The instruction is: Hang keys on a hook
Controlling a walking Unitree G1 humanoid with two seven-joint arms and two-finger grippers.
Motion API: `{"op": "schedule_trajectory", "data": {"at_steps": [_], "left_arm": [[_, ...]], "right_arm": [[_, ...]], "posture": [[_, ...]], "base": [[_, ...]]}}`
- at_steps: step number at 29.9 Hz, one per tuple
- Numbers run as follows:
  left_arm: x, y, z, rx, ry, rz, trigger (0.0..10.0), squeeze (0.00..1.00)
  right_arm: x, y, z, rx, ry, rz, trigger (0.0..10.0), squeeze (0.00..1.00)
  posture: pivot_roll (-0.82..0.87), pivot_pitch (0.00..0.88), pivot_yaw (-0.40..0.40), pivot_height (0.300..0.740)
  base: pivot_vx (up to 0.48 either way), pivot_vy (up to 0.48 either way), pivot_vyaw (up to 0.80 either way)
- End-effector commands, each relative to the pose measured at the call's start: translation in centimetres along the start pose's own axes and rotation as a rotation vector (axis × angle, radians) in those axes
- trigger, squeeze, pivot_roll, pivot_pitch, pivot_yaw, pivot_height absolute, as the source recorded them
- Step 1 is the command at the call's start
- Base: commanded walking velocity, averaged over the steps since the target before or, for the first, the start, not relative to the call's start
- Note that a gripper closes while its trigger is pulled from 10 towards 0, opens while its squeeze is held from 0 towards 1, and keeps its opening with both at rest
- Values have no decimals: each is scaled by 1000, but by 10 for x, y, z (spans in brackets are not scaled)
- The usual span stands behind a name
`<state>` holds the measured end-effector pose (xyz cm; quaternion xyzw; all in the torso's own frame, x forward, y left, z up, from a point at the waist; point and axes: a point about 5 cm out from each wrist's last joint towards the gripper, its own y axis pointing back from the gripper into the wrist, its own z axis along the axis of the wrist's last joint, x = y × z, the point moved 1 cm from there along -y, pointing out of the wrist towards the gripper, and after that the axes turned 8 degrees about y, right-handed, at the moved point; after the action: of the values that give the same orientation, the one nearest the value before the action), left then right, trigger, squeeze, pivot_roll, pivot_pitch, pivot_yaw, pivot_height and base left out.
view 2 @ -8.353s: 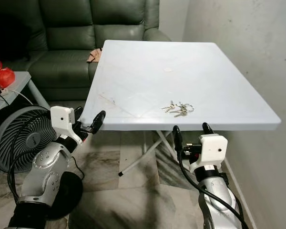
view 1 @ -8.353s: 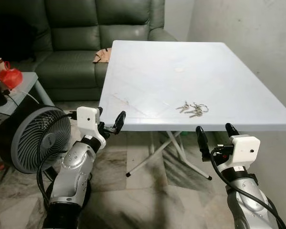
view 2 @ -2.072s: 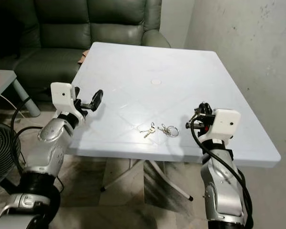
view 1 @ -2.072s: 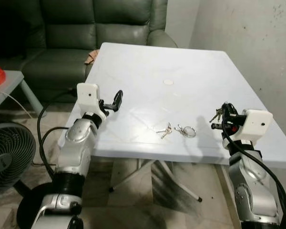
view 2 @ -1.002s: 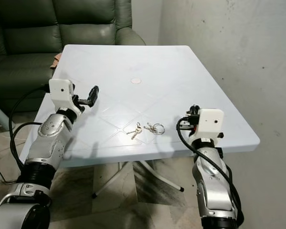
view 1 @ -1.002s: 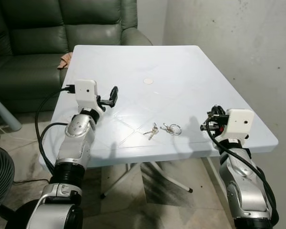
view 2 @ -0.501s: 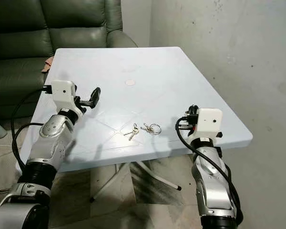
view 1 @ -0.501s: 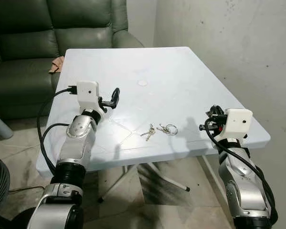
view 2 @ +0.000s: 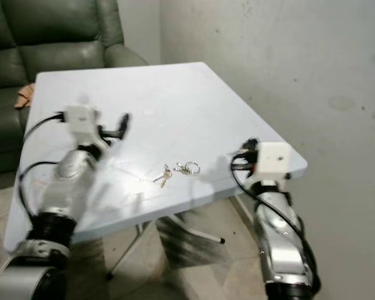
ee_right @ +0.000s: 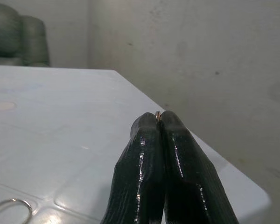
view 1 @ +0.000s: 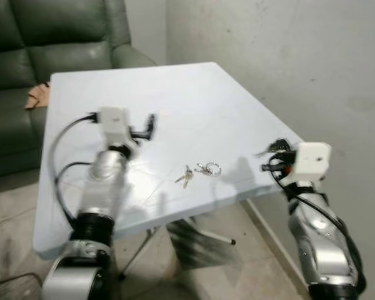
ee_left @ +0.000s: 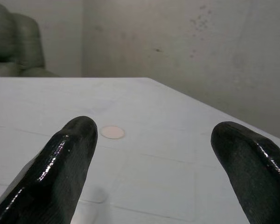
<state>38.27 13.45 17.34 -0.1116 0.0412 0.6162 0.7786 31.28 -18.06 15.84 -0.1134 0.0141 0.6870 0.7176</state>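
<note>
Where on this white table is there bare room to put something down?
The table's far half, from the small round mark back to the sofa-side edge, is bare. The near middle is taken by keys, between the left end effector and right end effector.

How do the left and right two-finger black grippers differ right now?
The left gripper has its fingers spread wide with nothing between them; the right gripper is pressed shut, a small brass-coloured ring pinched at its tips. The left gripper hovers over the middle of the white plastic table; the right gripper sits by the table's near right corner. Both are raised well above the tabletop, flanking the loose keys on the table.
</note>
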Motion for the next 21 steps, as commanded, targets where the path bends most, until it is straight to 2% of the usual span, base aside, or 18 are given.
{"op": "schedule_trajectory", "data": {"at_steps": [1,21], "left_arm": [[7,0,3,-4,-13,23,10000,0],[10,1,4,-11,-13,44,10000,0]], "right_arm": [[2,-1,2,-1,-4,6,10000,0],[-1,-1,2,2,-6,-9,10000,0]], "posture": [[-35,0,-24,740],[-36,0,-23,740]], "base": [[0,0,-694],[0,0,-696]]}}
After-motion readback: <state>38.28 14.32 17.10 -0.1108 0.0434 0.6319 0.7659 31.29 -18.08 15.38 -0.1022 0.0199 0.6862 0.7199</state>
